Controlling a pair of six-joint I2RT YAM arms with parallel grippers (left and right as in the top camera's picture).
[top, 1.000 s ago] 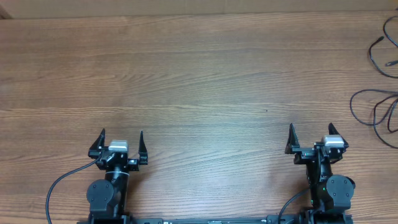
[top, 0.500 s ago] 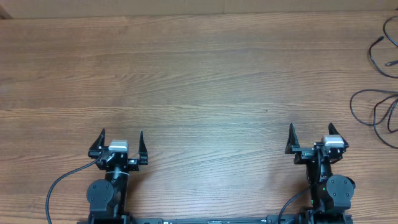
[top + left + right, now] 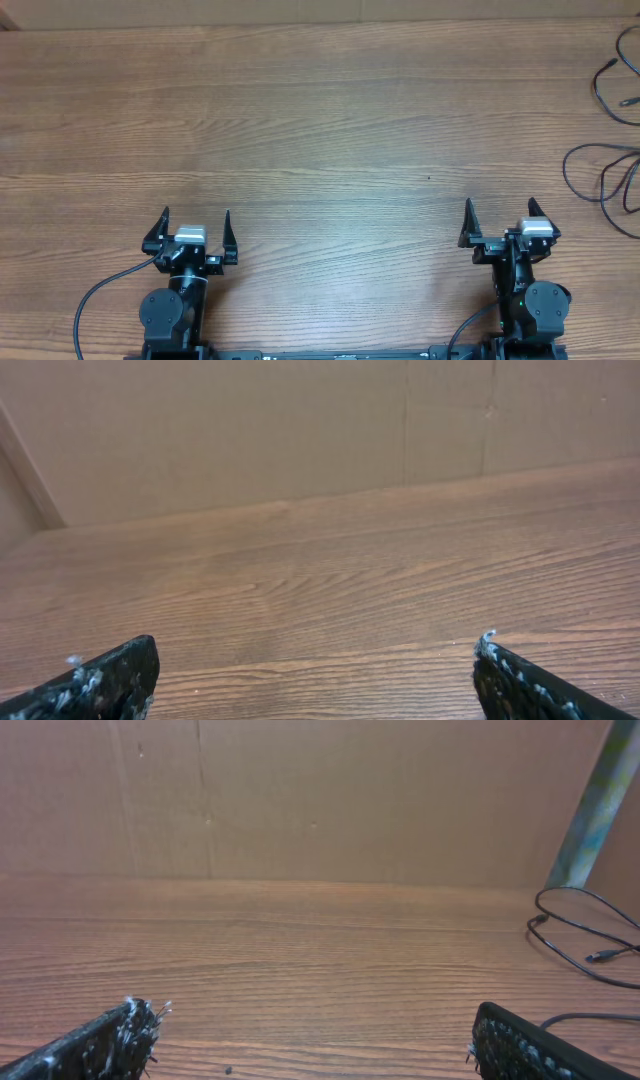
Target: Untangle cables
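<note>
Left pincer (image 3: 196, 215) and right pincer (image 3: 500, 205) at near edge of table (image 3: 320, 120), both wide open, empty. Cables (image 3: 564, 170) in loose loops at right edge, partly out of view, well apart from both. Risk: tugging one loop tightens tangle or drags cords off edge.

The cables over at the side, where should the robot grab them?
Best guess: the rounded end of the nearer loop of the cables, the bit closest to the right hand. It lies flat, apart from the other strands, so that open hand could come straight down from above, one finger on each side.
</note>
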